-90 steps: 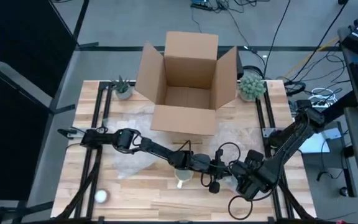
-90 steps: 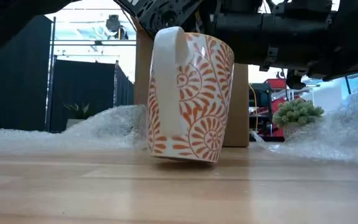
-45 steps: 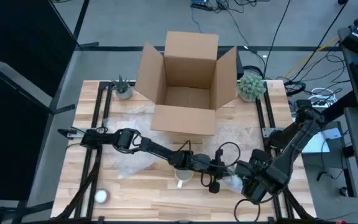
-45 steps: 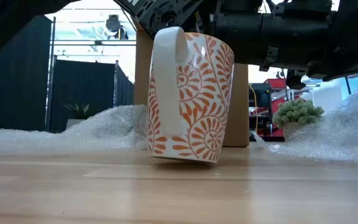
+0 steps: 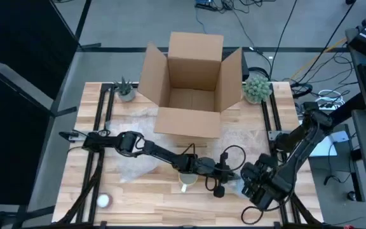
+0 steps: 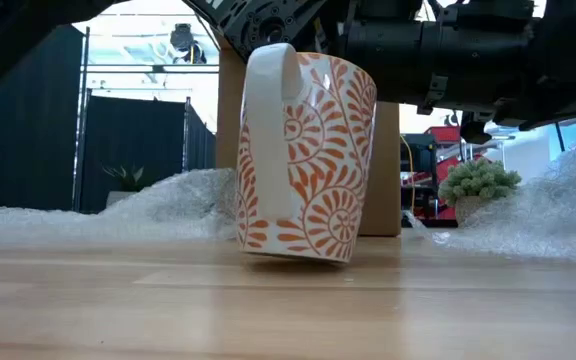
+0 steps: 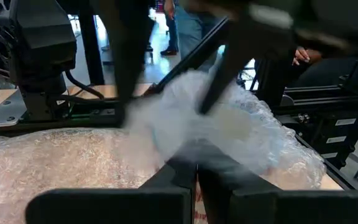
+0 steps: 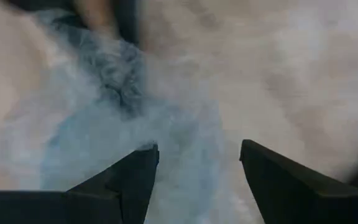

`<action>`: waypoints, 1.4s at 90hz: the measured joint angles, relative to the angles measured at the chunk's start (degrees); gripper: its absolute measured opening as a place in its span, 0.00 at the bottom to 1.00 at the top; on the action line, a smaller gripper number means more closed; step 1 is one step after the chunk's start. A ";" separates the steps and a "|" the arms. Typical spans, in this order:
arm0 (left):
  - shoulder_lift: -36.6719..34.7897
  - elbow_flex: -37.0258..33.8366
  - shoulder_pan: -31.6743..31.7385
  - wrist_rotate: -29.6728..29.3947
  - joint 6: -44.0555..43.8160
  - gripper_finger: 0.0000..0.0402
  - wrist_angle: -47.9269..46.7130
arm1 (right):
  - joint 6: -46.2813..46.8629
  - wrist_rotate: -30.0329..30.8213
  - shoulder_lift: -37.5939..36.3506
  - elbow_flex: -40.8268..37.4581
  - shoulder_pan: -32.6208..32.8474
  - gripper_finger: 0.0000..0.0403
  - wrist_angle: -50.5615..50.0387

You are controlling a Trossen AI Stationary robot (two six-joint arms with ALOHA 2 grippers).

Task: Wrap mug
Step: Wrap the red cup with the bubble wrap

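Note:
A white mug (image 6: 303, 150) with an orange swirl pattern hangs tilted just over the wood table near its front middle, handle toward the near edge. My left gripper (image 5: 188, 170) reaches in from the table's left and is shut on it. Clear bubble wrap (image 7: 216, 124) lies crumpled to the mug's right. My right gripper (image 8: 197, 162) hovers open above the wrap, one finger on each side of a raised lump. I cannot tell whether it touches the wrap. In the high view it shows as the right gripper (image 5: 245, 180), beside the mug (image 5: 186, 182). My left gripper holds the mug at its rim (image 6: 313, 55), on the far side. The fingers (image 7: 166, 186) stand close together with a sliver of orange pattern (image 7: 195, 205) between them. The mug is tilted, its base low over the table; whether its lower edge rests there I cannot tell.
An open cardboard box (image 5: 192, 83) stands at the far middle, with a small plant on each side (image 5: 125, 89) (image 5: 257, 87). More bubble wrap (image 5: 135, 166) spreads under the left arm. A small white round thing (image 5: 103, 200) lies near the front left corner.
My right arm has shifted a little above the bubble wrap beside the mug, first toward the table's right edge, then part of the way back. The mug and my left gripper have kept still.

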 joint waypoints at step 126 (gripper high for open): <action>-1.66 0.00 -0.22 3.56 0.05 0.00 -3.09 | -4.18 -1.41 0.03 -7.93 -2.37 0.54 10.80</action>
